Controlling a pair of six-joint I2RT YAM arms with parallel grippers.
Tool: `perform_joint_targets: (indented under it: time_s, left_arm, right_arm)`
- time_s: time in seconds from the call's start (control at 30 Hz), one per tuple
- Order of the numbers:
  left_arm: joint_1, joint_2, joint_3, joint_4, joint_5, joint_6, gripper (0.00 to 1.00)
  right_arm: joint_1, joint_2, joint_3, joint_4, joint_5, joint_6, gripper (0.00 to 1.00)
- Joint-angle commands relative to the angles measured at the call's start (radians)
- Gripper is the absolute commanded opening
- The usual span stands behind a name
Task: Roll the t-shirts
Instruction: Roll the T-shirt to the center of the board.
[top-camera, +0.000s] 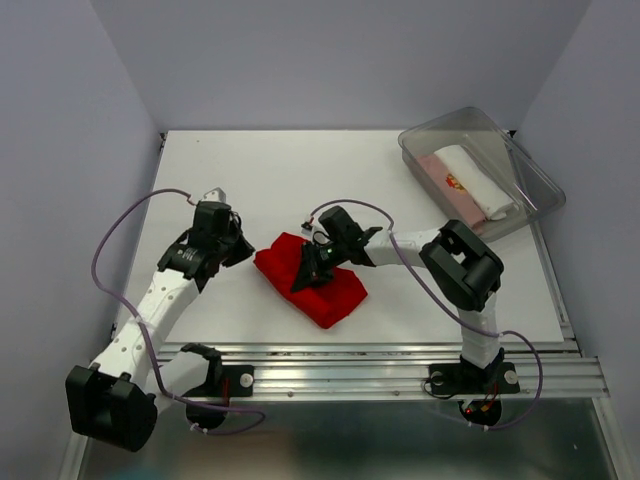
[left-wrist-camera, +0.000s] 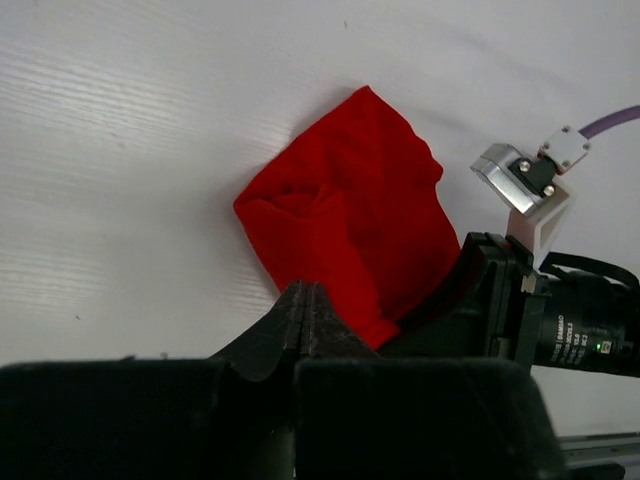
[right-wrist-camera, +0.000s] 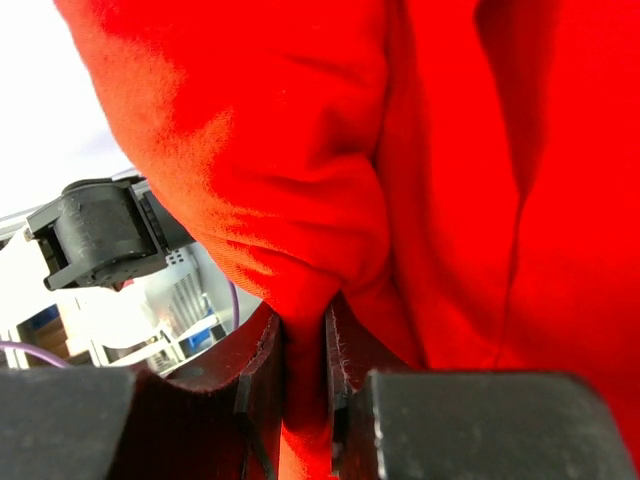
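Pinching a fold, probably to anchor the roll: right end effector (right-wrist-camera: 305, 335) closed on the bunched bright-red soft cloth t-shirt (top-camera: 312, 290), mid white bench (top-camera: 300, 170) | left end effector (left-wrist-camera: 305, 300) closed, empty, just left of it | white cloth roll (top-camera: 478, 180) stowed in the clear plastic bin (top-camera: 432, 122), far right.

Red t-shirt (top-camera: 335, 295) soft matt cloth; bin (top-camera: 435, 120) clear glossy plastic.

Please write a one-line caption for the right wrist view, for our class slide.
Right gripper pinching a fold of the red t-shirt between its closed jaws.
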Motion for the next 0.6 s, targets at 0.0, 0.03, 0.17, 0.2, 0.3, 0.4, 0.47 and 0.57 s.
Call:
perform_joint_targets:
  time_s: [0.0,0.03,0.17,0.2,0.3,0.4,0.47,0.57]
  left_arm:
    - [-0.098,0.019,0.001,0.025,-0.04,-0.043,0.0]
    - [-0.116,0.033,-0.002,0.03,-0.041,-0.056,0.0]
    - [-0.166,0.062,-0.01,0.031,-0.055,-0.096,0.0]
    - [-0.17,0.068,-0.015,0.036,-0.053,-0.099,0.0]
    - [-0.172,0.108,-0.024,0.067,-0.034,-0.082,0.0]
    - [-0.172,0.183,-0.016,0.096,-0.027,-0.05,0.0]
    - [-0.172,0.24,-0.001,0.114,-0.027,-0.038,0.0]
    - [-0.172,0.295,0.016,0.128,-0.017,-0.028,0.0]
  right_arm:
    - [-0.012,0.012,-0.011,0.056,-0.067,0.009,0.07]
    - [-0.012,0.018,-0.012,0.056,-0.072,0.005,0.07]
    - [-0.021,0.033,-0.012,0.056,-0.08,0.0,0.07]
    - [-0.021,0.035,-0.014,0.056,-0.083,-0.001,0.07]
    - [-0.021,0.04,-0.018,0.056,-0.092,-0.009,0.07]
    - [-0.021,0.04,-0.028,0.056,-0.097,-0.014,0.08]
    - [-0.03,0.038,-0.031,0.056,-0.1,-0.014,0.08]
    - [-0.03,0.033,-0.04,0.062,-0.112,-0.009,0.08]
